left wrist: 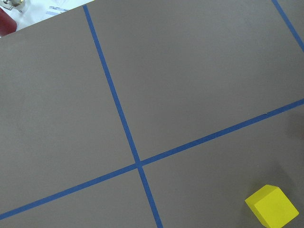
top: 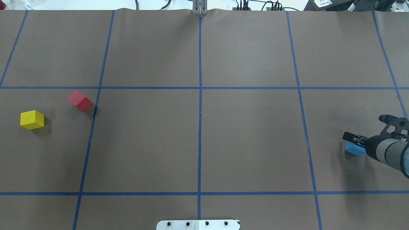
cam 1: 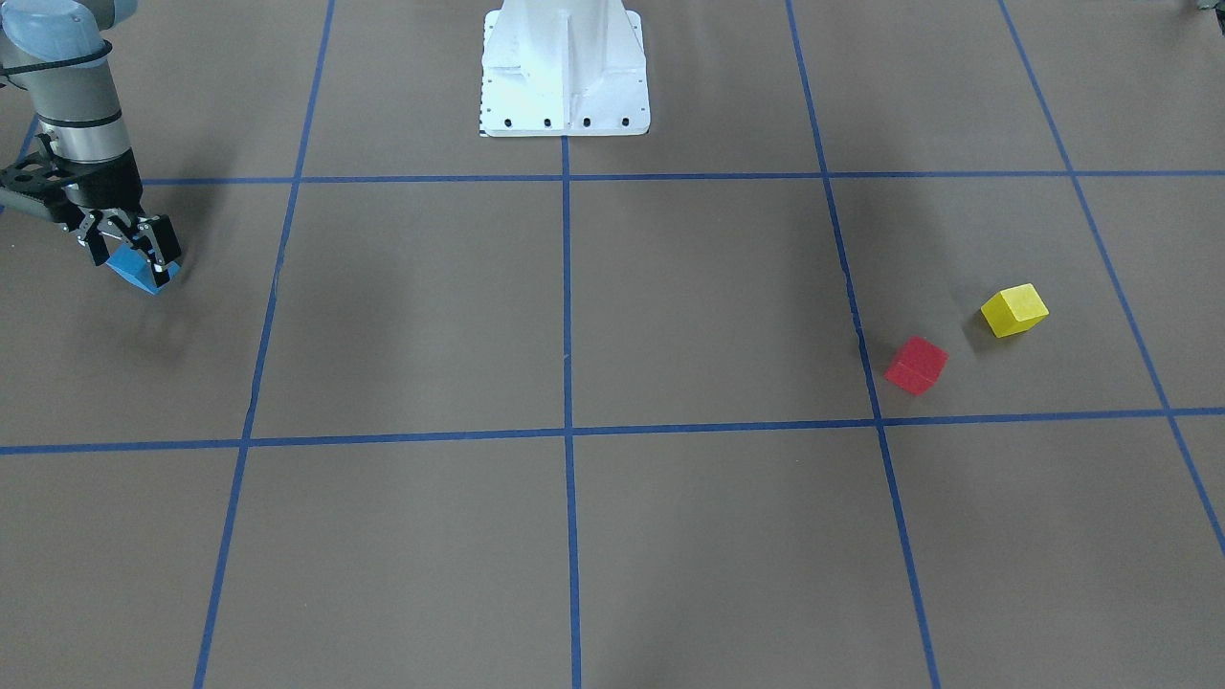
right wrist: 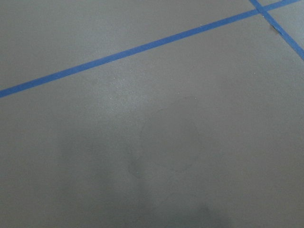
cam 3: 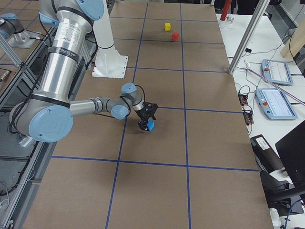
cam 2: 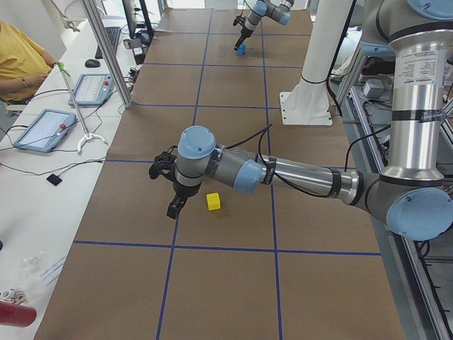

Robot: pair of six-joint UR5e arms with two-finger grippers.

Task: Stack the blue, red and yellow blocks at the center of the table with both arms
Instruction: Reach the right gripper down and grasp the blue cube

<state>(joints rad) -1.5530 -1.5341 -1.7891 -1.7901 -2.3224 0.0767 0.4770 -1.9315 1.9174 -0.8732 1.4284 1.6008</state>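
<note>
My right gripper [cam 1: 145, 266] is open around the blue block [cam 1: 134, 268] on the table at the robot's far right; both also show in the overhead view, the gripper [top: 357, 143] and the block [top: 354, 149]. The red block [top: 79, 100] and the yellow block [top: 32, 119] lie apart on the table at the robot's far left. My left gripper [cam 2: 173, 205] shows only in the exterior left view, beside the yellow block [cam 2: 213, 202]; I cannot tell whether it is open. The left wrist view shows the yellow block [left wrist: 271, 206] at the lower right.
The brown table cover carries a grid of blue tape lines [top: 200, 111]. The white robot base [cam 1: 565, 67] stands at the table's robot-side edge. Operator desks with tablets [cam 2: 42, 127] run along the far side.
</note>
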